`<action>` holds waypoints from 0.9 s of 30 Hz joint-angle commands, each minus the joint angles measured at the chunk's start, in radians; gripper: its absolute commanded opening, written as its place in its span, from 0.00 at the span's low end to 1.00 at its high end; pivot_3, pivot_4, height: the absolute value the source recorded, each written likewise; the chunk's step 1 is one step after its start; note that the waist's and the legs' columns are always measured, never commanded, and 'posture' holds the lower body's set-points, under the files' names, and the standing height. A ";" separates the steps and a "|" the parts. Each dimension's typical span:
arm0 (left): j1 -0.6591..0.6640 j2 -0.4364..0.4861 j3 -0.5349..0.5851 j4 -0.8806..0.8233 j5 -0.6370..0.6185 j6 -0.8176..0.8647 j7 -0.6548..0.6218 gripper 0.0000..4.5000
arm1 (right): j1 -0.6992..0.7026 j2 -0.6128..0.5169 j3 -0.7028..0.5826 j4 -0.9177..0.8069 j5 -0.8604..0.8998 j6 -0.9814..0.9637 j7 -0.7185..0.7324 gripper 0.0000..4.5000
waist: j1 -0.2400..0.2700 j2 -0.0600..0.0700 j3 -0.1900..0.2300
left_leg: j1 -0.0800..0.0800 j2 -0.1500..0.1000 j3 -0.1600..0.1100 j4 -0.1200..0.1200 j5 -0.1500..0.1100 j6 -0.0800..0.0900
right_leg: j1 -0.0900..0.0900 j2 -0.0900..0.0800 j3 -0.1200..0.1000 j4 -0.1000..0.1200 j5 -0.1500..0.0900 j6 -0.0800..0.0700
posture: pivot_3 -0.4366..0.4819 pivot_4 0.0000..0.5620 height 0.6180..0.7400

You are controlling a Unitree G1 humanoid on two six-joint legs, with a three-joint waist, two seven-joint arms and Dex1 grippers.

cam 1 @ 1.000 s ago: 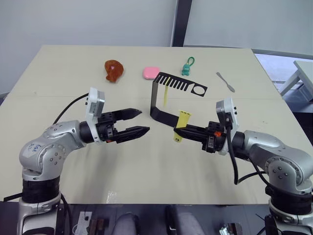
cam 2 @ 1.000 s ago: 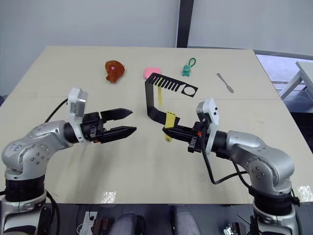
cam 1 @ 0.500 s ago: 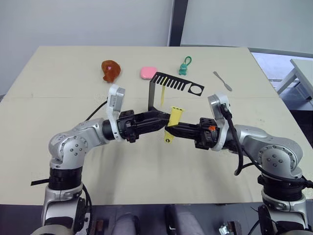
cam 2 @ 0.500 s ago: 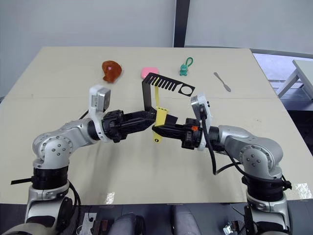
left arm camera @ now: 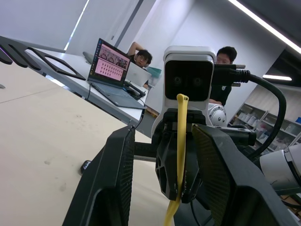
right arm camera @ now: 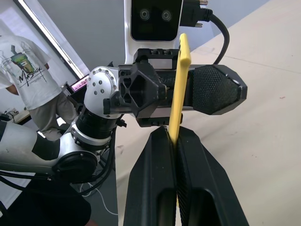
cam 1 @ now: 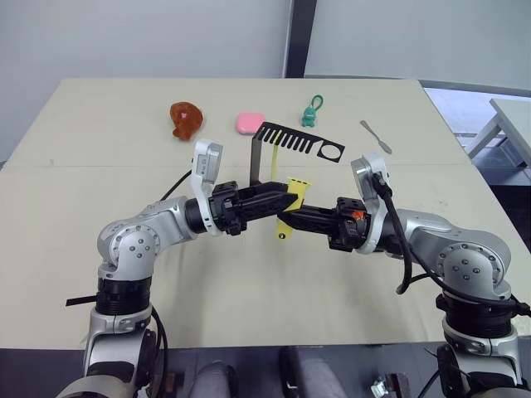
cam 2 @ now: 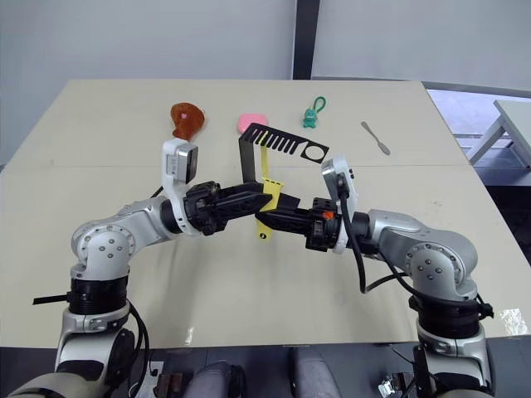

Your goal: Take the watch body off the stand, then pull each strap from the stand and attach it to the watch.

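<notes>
Strap off the stand sits clamped in right gripper jaws, left gripper jaws apart around it; second strap left hanging.

Matt beige table surface; thin black matt sheet stand; smooth, flexible yellow rubbery strap; black textured-pad plastic fingers; grey metal spatula; glossy silver arm shells.
</notes>
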 commanded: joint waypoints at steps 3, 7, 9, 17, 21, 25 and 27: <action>-0.022 -0.006 0.007 -0.024 -0.035 -0.005 0.004 0.47 | -0.011 -0.005 -0.007 -0.009 0.026 -0.003 -0.012 0.00 | 0.000 0.000 0.000 | 0.000 0.000 0.000 0.000 0.000 0.000 | 0.000 0.000 0.000 0.000 0.000 0.000 | 0.48 0.27 1.00; -0.026 -0.006 0.005 -0.020 -0.037 -0.008 0.007 0.47 | -0.015 -0.005 -0.004 -0.002 0.021 -0.005 -0.013 0.00 | 0.000 0.000 0.000 | 0.000 0.000 0.000 0.000 0.000 0.000 | 0.000 0.000 0.000 0.000 0.000 0.000 | 0.48 0.27 1.00; -0.027 -0.012 0.005 -0.020 -0.038 -0.010 0.013 0.47 | -0.017 -0.004 -0.003 0.000 0.022 -0.006 -0.013 0.00 | 0.000 0.000 0.000 | 0.000 0.000 0.000 0.000 0.000 0.000 | 0.000 0.000 0.000 0.000 0.000 0.000 | 0.48 0.27 1.00; -0.018 -0.016 0.004 -0.035 -0.042 -0.005 0.023 0.47 | -0.013 0.007 -0.007 0.001 0.029 -0.008 -0.032 0.00 | -0.001 0.000 0.000 | 0.000 0.000 0.000 0.000 0.000 0.000 | 0.000 0.000 0.000 0.000 0.000 0.000 | 0.48 0.27 1.00; -0.023 -0.020 0.004 -0.031 -0.044 -0.006 0.024 0.47 | -0.011 0.007 -0.009 0.001 0.031 -0.008 -0.038 0.00 | -0.001 0.000 0.000 | 0.000 0.000 0.000 0.000 0.000 0.000 | 0.000 0.000 0.000 0.000 0.000 0.000 | 0.48 0.27 1.00; -0.024 -0.018 -0.001 -0.032 -0.038 -0.011 0.020 0.47 | -0.012 0.010 -0.014 0.003 0.041 -0.006 -0.046 0.00 | -0.001 0.000 0.000 | 0.000 0.000 0.000 0.000 0.000 0.000 | 0.000 0.000 0.000 0.000 0.000 0.000 | 0.48 0.27 1.00; -0.026 -0.017 -0.003 -0.031 -0.036 -0.011 0.020 0.47 | -0.014 0.008 -0.019 0.008 0.049 -0.004 -0.051 0.00 | -0.001 0.000 0.000 | 0.000 0.000 0.000 0.000 0.000 0.000 | 0.000 0.000 0.000 0.000 0.000 0.000 | 0.48 0.27 1.00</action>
